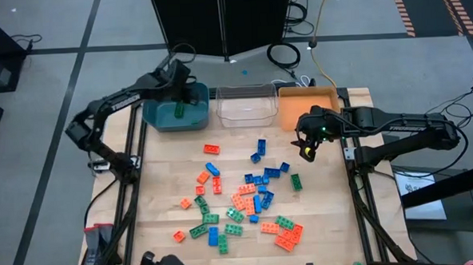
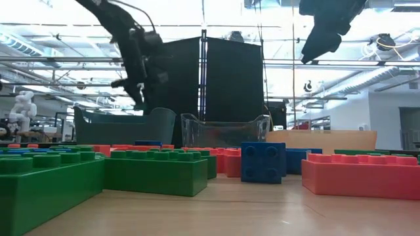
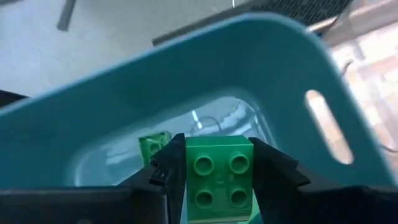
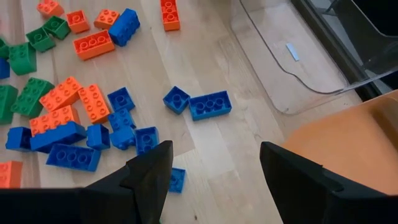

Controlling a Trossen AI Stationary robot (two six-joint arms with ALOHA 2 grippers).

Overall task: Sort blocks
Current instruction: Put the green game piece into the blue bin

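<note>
Over the teal bin (image 1: pixel 160 116) at the table's far left, my left gripper (image 3: pixel 217 155) is shut on a green four-stud block (image 3: pixel 219 177). A second green block (image 3: pixel 153 148) lies on the bin's floor below it. My right gripper (image 4: pixel 214 168) hangs open above the wood near the table's right side, in front of the orange bin (image 1: pixel 299 106), with nothing between its fingers. Many green, blue and orange-red blocks (image 1: pixel 247 200) lie scattered flat over the middle and near part of the table. My left gripper pinches the green block by two opposite side walls (image 3: pixel 189 180), one finger on each side. The fingers slant down from above into the bin's opening. The block is lifted clear above the bin's floor, its studded top turned toward the wrist camera.
A clear bin (image 1: pixel 246 104) stands between the teal and orange bins along the far edge. Bare wood lies between the bins and the heap. In the low view, big green (image 2: pixel 157 172), blue (image 2: pixel 264 162) and red (image 2: pixel 361 176) blocks stand close to the camera.
</note>
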